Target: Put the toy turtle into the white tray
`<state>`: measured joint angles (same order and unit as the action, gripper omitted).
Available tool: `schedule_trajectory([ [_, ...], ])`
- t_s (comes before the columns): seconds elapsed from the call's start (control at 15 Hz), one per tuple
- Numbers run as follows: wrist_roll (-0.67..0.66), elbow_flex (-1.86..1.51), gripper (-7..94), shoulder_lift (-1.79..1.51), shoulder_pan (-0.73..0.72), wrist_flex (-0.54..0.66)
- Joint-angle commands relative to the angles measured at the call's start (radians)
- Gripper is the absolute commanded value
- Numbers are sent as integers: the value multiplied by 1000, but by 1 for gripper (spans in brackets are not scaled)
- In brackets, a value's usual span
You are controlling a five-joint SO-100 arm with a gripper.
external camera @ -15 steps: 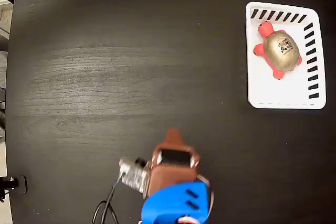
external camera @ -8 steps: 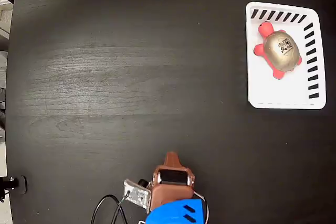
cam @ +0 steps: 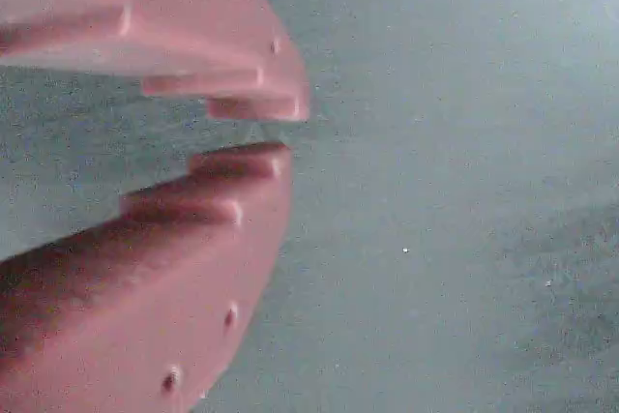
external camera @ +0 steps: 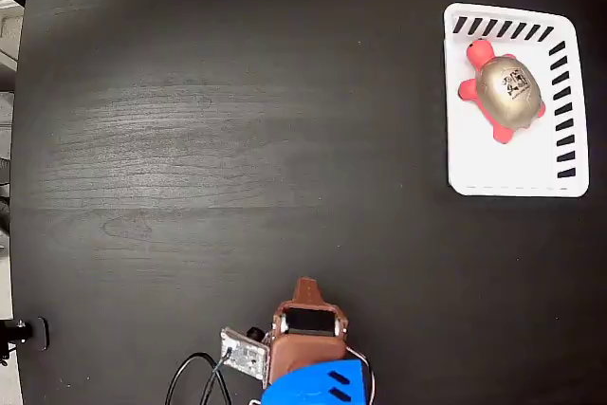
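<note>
Gold-shelled, red-limbed toy turtle (external camera: 507, 92) | lying in white tray (external camera: 503, 173); jaws nearly together, empty

Likely a lab or hobby robotics bench: bare black wood-grain table (external camera: 190, 139), exposed circuit board (external camera: 244, 355), loose cables (external camera: 194, 377).

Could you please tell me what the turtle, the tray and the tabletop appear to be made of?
The small red-legged toy turtle looks like soft foam or rubber, its gold shell glossy with highlights. The white rectangular tray with black slots seems moulded plastic, smooth and matte. The black table shows wood grain, likely stained wood or veneer, satin sheen.
</note>
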<state>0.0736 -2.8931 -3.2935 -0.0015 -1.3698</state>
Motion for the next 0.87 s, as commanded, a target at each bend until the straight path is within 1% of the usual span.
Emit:
schedule_trajectory([
  [0.0, 9, -3, 0, -74, -28, -11],
  [0.8, 2, -3, 0, -74, -37, -11],
])
